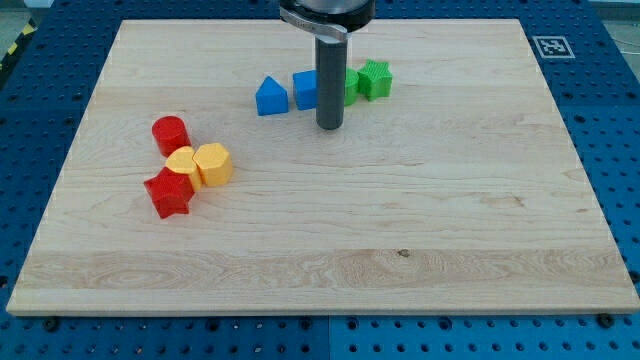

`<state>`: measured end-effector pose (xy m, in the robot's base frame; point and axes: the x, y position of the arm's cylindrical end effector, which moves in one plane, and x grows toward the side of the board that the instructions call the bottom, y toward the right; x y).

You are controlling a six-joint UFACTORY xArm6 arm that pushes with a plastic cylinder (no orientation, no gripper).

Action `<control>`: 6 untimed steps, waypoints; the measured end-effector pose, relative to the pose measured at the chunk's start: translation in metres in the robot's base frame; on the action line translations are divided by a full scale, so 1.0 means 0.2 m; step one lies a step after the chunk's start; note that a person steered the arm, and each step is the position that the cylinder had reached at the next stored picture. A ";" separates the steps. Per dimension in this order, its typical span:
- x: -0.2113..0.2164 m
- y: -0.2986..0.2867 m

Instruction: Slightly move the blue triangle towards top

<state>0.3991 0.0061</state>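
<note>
My tip [329, 127] rests on the wooden surface [420, 230] near the view's top, just below a blue cube [304, 89] it partly hides. No claw on this arm, only the rod. Blue triangle [271, 96] sits just left of the cube. Green blocks [368, 80] to the right; red cylinder [171, 133], yellow blocks [200, 163] & red star [168, 193] cluster at left.

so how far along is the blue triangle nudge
Nothing looks done yet: the blue triangle sits at the view's left end of the row with a blue block and green blocks. In hand: my tip is down on the board, to the triangle's right and slightly lower, apart from it. Left: get below the triangle, then push it briefly towards the view's top.
</note>
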 end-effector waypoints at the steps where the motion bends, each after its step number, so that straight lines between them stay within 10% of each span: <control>1: 0.00 -0.13; 6: -0.08 -0.37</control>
<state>0.3822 -0.0683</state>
